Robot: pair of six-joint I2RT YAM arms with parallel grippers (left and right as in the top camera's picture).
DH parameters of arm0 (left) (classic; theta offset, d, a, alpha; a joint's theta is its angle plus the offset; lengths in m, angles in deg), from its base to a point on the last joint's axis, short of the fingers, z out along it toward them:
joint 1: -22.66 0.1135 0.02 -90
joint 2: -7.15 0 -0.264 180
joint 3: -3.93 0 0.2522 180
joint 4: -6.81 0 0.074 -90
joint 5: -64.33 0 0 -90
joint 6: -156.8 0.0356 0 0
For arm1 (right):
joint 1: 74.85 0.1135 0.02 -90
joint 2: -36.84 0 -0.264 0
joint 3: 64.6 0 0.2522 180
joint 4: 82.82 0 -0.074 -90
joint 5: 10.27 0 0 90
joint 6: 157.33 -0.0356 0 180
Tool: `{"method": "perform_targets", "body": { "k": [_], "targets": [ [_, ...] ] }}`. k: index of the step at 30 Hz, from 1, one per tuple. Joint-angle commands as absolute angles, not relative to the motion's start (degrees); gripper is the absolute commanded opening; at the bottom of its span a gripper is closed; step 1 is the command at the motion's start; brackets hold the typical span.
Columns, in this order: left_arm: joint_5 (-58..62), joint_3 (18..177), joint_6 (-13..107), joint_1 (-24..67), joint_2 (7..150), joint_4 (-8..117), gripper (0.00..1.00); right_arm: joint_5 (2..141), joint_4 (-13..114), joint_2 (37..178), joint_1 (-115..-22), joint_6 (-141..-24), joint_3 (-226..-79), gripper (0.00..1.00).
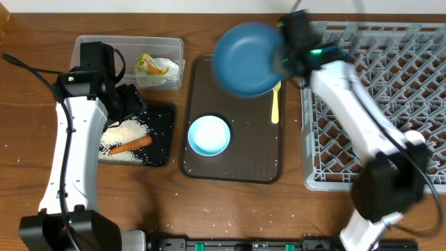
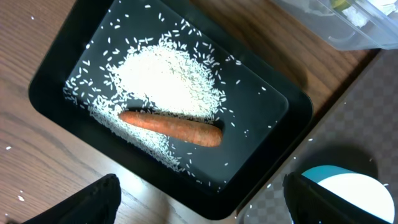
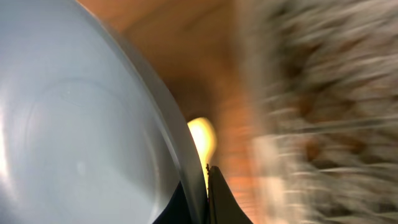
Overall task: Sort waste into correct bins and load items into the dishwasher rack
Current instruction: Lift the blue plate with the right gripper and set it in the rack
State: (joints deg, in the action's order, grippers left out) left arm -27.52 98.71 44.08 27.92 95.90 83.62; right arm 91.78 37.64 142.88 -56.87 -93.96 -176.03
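Note:
My right gripper (image 1: 282,61) is shut on the rim of the dark-blue plate (image 1: 245,58) and holds it lifted above the brown tray's far end; in the right wrist view the plate (image 3: 74,124) fills the left and the fingers (image 3: 205,186) pinch its edge. My left gripper (image 2: 199,199) is open and empty above the far side of the black tray (image 1: 162,139), which holds rice (image 2: 168,78) and the orange carrot stick (image 2: 171,126). The clear tub (image 1: 90,49) holds the green-yellow wrapper (image 1: 150,64) and white tissue (image 1: 167,66). The yellow spoon (image 1: 276,103) lies on the brown tray. The grey rack (image 1: 376,104) stands at right.
The dark brown serving tray (image 1: 244,164) lies in the middle and holds a white bowl with a light-blue rim (image 1: 209,134). Loose rice grains (image 1: 209,209) are scattered on the wooden table in front of it. The right arm reaches across the rack's left side.

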Motion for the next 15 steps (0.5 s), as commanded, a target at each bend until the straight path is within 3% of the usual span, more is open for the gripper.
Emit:
{"method": "perform_targets", "body": {
  "k": [1, 10, 15],
  "targets": [
    [-27.85, 98.38, 43.78, 28.22, 96.06, 83.95, 0.88, 109.75, 36.44, 137.33, -59.78, -93.02, -176.18, 0.01],
    [-27.85, 98.38, 43.78, 28.22, 96.06, 83.95, 0.93, 161.72, 39.96, 138.18, -61.05, -88.67, -176.16, 0.01],
    [-27.85, 98.38, 43.78, 28.22, 96.06, 83.95, 0.93, 168.85, 44.15, 139.49, -63.49, -81.39, -176.14, 0.01]
  ]
}}
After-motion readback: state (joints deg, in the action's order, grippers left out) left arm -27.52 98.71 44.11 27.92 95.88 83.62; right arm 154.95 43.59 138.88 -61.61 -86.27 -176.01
